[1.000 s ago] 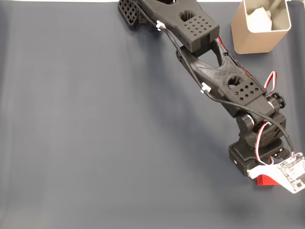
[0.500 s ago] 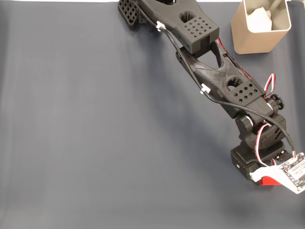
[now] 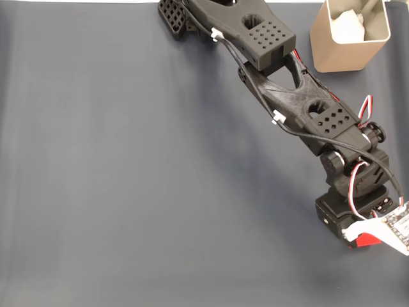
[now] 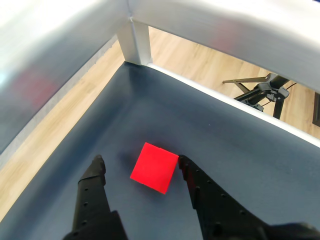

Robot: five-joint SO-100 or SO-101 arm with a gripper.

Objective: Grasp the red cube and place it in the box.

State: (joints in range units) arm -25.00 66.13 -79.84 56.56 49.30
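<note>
Arm has shifted lower-right; red cube [image 4: 154,167] lies between spread fingers [image 4: 97,167].

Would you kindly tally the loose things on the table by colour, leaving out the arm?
Red: 1, the cube, between the open gripper fingers.
Tan: 1, the box.
White: 1, something crumpled inside the box.
Total: 3.

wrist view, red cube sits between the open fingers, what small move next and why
Probably close the gripper on the red cube. The wrist view shows the cube on the dark mat between the two open fingers, nearly against the right one, with a gap to the left finger. Easing down a little first may be safer, since depth is hard to judge.
</note>
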